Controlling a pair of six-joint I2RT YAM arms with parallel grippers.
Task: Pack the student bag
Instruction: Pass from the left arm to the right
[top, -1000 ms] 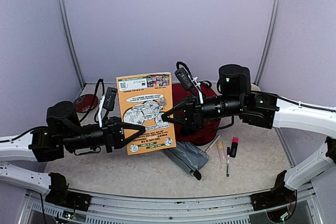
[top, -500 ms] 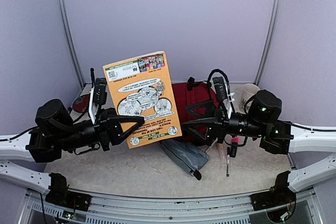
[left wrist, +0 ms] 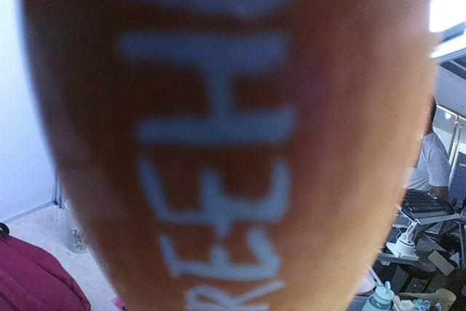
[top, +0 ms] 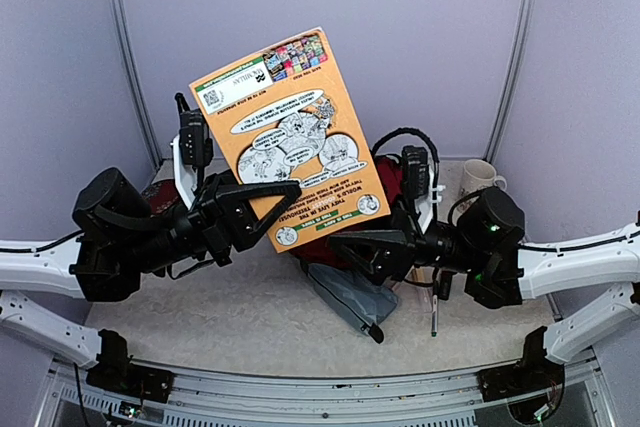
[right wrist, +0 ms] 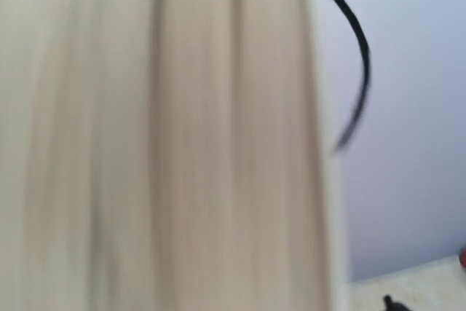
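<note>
One book (top: 295, 137), one student bag (left wrist: 33, 285), one pouch (top: 350, 295), one mug (top: 482, 177).

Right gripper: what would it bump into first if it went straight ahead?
Probably the orange book that the left gripper holds up: the right gripper points at its lower edge, very close. Depth is hard to judge, though.

The top external camera sits high above and behind the arm bases (top: 125, 372), looking forward and down over the whole table (top: 250, 322) to the lilac back wall (top: 420, 37). The left wrist camera is so close to the orange book (top: 290, 137) (left wrist: 218, 136) that blurred white lettering fills its view. It shares that book and a corner of the dark-red backpack (top: 393, 175) (left wrist: 33, 282) with the top view. The right wrist camera faces a blurred pale surface (right wrist: 160, 136) at very close range, with a strip of lilac wall (right wrist: 408, 180) on its right.
</note>
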